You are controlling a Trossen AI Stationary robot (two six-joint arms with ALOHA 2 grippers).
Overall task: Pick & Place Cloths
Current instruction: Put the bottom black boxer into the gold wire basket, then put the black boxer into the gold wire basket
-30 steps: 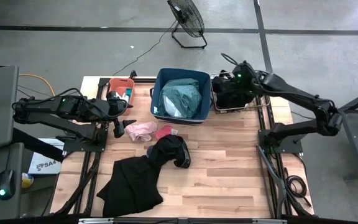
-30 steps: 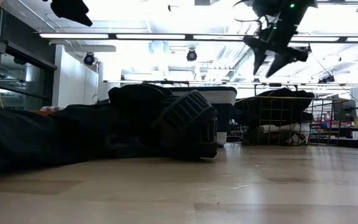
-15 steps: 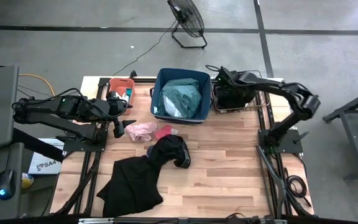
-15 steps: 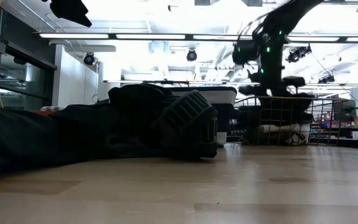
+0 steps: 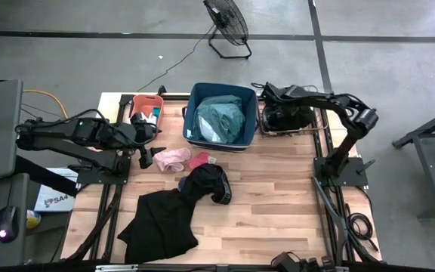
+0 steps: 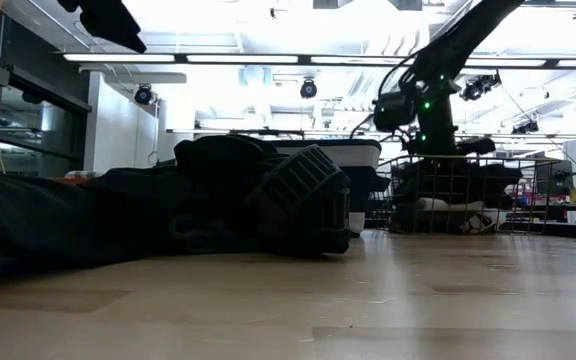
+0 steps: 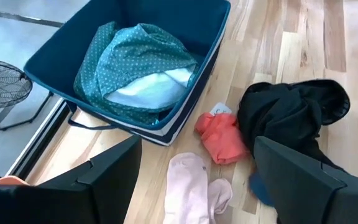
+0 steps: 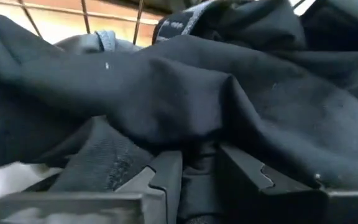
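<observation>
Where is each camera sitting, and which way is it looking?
High view: above, looking straight down; both arms, left hand open.
Low view: at table height, looking across the crumpled black cloth; right arm drops into the wire basket.
Left wrist view: past its fingers at the navy bin.
Right wrist view: right hand pinching black cloth.
High and left wrist views share the pink cloth.

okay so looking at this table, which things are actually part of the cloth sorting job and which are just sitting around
Part of the job:
- black cloth in the wire bin, right gripper closed on it
- teal shirt in the navy bin
- pink cloth, red cloth, black garments on the table
- left gripper, open, above the pink cloth

Lying about:
- fan
- computer mouse
</observation>
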